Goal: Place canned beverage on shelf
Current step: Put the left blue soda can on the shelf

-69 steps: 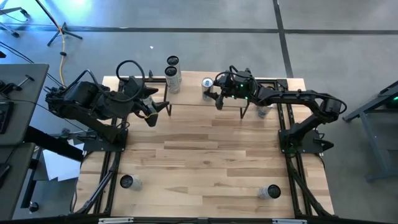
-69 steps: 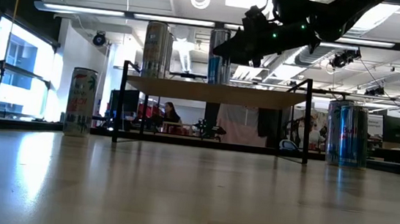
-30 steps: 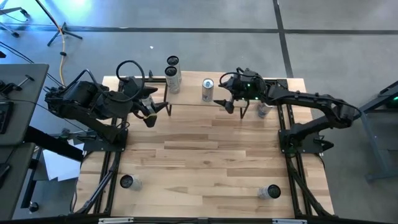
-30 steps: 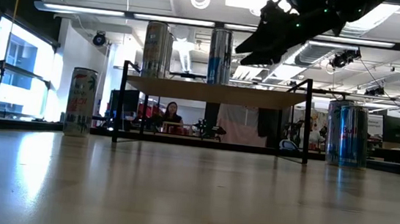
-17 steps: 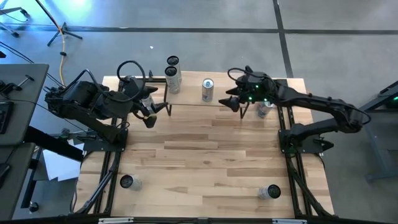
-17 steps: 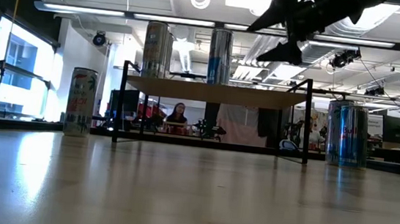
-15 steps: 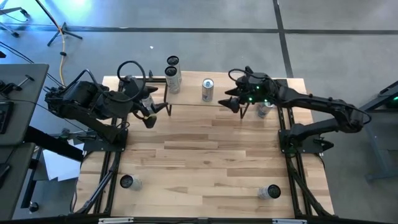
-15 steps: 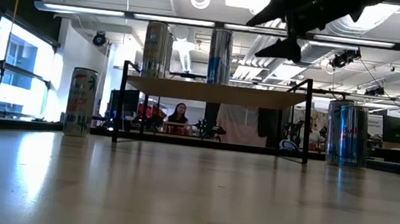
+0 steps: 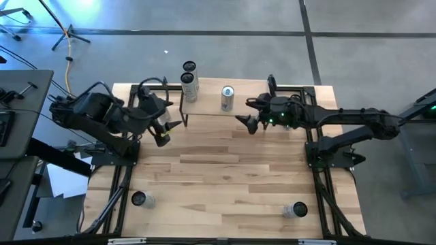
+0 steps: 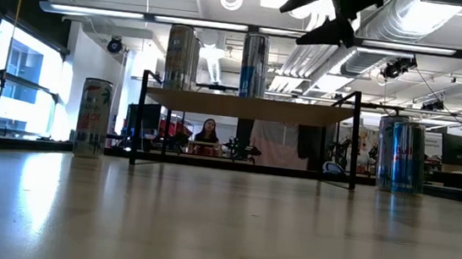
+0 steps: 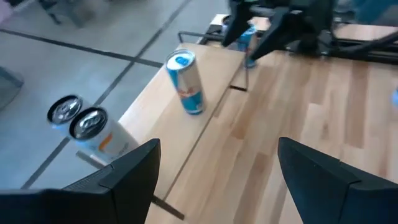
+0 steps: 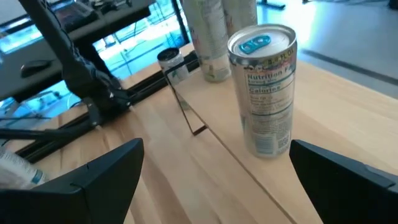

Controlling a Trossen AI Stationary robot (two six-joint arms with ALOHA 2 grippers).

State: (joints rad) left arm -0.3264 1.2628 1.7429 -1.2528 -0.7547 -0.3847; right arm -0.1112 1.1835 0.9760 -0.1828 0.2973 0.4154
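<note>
The shelf [image 9: 208, 103] stands at the table's far edge. A blue and silver canned beverage [image 9: 227, 97] stands upright on it, also in the right wrist view [image 12: 264, 93] and the left wrist view [image 11: 186, 81]. A white and orange can [image 9: 189, 86] stands on the shelf's left end. My right gripper [image 9: 246, 122] hovers open, high up and just right of the blue can on the near side, with nothing between its fingers. My left gripper [image 9: 170, 129] hangs open near the shelf's left end, also holding nothing.
Another can [image 9: 189, 66] stands on the shelf's left end. Two cans [image 10: 399, 154] stand on the table to the right of the shelf and one [image 10: 93, 118] to its left. Two more [image 9: 139, 199] [image 9: 296, 209] stand near the front corners. Bare wood lies between.
My right gripper has drawn back from the blue can toward the near right, risen and rolled about its own axis, opening wider. The can stays upright on the shelf. My left gripper has sunk slightly and rolled.
</note>
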